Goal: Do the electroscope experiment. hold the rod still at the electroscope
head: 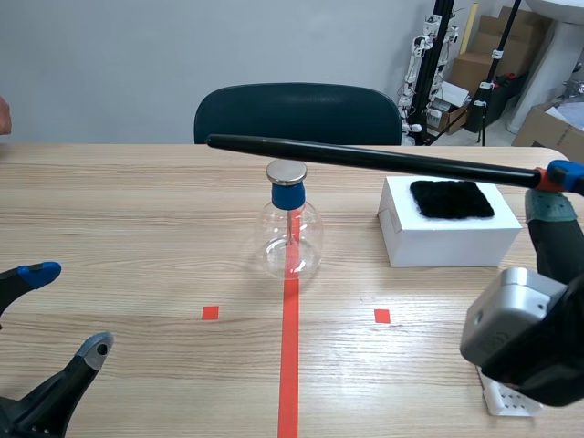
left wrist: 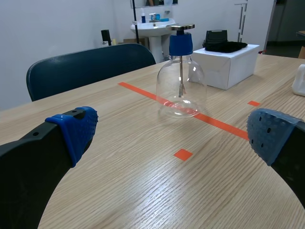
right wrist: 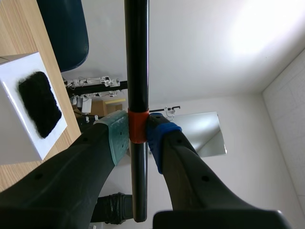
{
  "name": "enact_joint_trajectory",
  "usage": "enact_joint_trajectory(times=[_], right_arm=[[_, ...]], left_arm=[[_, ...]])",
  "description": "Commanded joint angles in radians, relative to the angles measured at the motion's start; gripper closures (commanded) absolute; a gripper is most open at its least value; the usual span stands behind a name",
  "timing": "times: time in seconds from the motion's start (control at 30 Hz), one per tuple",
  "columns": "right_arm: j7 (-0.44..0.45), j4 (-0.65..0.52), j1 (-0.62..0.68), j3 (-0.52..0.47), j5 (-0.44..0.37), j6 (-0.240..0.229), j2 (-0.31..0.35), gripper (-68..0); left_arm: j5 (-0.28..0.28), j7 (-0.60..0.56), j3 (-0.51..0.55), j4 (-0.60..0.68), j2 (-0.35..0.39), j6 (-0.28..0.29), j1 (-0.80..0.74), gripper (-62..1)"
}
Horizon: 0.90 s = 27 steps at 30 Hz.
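The electroscope [head: 291, 224] is a clear glass flask with a blue stopper and a round metal plate on top, standing on the red centre line; it also shows ahead of my left gripper [left wrist: 181, 71]. A long black rod [head: 365, 157] with an orange band is held level well above the metal plate. My right gripper [head: 557, 187] is shut on the rod [right wrist: 137, 71] at the orange band, at the table's right. My left gripper [head: 66, 310] rests open low at the near left, nothing between its fingers [left wrist: 76, 131].
A white box [head: 447, 224] with a black fur cloth [head: 451, 198] on top stands right of the flask. A dark chair [head: 297, 114] is behind the table's far edge. A small white object [head: 509, 398] lies near the right arm's base.
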<state>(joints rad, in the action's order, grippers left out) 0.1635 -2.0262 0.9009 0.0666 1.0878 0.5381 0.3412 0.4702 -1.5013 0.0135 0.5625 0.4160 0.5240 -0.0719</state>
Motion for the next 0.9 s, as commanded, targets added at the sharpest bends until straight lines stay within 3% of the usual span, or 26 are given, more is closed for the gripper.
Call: enact_joint_trajectory(times=[0.0,0.87], right_arm=[[0.0,-0.008,-0.006,-0.003,-0.007,0.018,0.006,-5.1],[-0.027,-0.008,-0.006,-0.005,-0.01,0.015,0.005,-5.1]], left_arm=[[-0.013,-0.051,0.003,0.013,0.006,-0.005,0.0,-62.3],[-0.013,-0.051,0.003,0.013,0.006,-0.005,0.0,-62.3]])
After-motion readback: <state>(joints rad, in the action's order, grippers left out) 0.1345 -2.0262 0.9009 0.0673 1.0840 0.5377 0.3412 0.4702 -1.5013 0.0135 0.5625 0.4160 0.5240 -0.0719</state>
